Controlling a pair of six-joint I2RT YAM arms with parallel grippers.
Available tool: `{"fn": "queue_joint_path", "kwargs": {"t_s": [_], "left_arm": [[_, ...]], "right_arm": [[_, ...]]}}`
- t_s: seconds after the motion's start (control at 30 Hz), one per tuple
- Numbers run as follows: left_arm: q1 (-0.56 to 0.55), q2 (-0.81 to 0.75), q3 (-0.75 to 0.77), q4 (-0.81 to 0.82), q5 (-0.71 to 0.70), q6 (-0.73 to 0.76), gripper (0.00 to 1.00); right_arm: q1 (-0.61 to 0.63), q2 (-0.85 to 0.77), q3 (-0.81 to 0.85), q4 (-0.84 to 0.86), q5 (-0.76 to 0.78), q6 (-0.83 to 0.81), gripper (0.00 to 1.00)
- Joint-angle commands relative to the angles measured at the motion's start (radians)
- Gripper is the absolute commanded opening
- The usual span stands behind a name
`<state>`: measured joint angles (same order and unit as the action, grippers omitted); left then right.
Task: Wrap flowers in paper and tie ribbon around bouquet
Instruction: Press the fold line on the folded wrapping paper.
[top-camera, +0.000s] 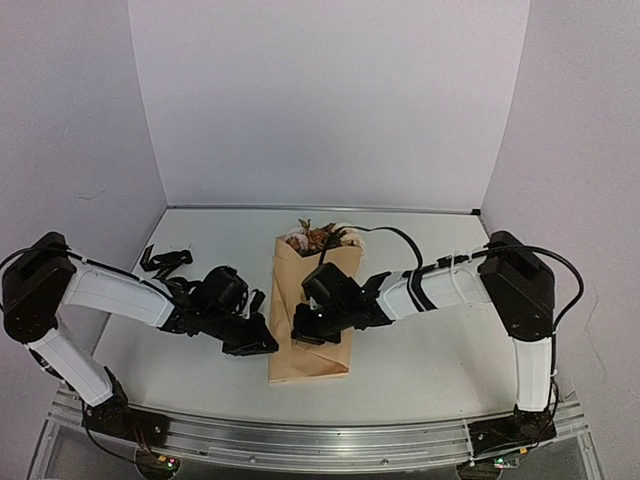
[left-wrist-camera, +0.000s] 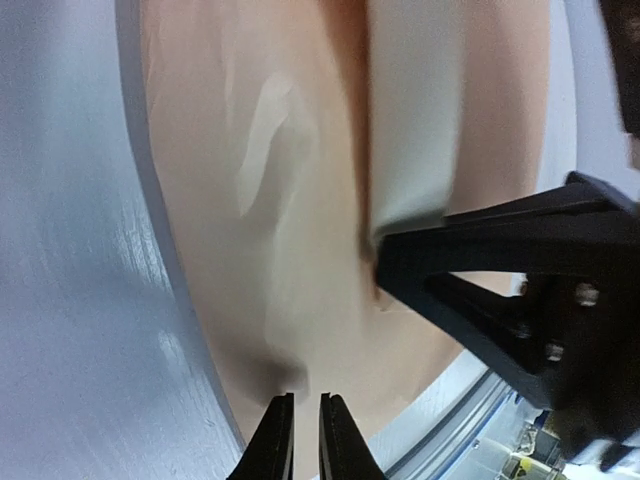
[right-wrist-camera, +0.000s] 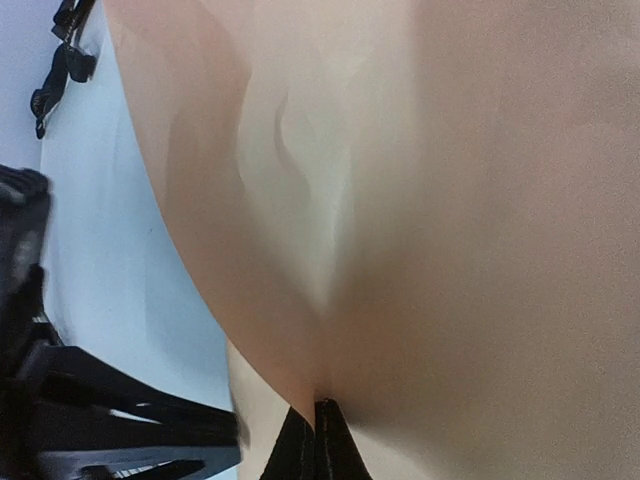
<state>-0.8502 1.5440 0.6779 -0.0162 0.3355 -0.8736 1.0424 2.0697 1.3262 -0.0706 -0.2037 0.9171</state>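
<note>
With the paper (top-camera: 300, 360) already folded round the flowers (top-camera: 318, 237) on the table (top-camera: 420, 350), blooms toward 12 o'clock, the right gripper (right-wrist-camera: 318, 435) pinches a fold, the left gripper (left-wrist-camera: 305, 440) hovers barely parted and empty at its 9 o'clock, and the ribbon (top-camera: 165, 262), at 10 o'clock, is not yet tied.

Bouquet (top-camera: 310, 362) lay at table (top-camera: 430, 370) centre, flowers (top-camera: 318, 238) at its 12 o'clock end; ribbon (top-camera: 165, 262) lay apart at 10 o'clock.
</note>
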Motion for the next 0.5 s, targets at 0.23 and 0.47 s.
{"fn": "queue_joint_path", "kwargs": {"t_s": [0.23, 0.47], "left_arm": [[0.197, -0.09, 0.132, 0.008, 0.01, 0.05, 0.32], [0.225, 0.078, 0.226, 0.093, 0.083, 0.108, 0.38]], "right_arm": [[0.005, 0.023, 0.033, -0.003, 0.013, -0.012, 0.0], [0.005, 0.025, 0.041, -0.006, 0.011, -0.014, 0.0]]}}
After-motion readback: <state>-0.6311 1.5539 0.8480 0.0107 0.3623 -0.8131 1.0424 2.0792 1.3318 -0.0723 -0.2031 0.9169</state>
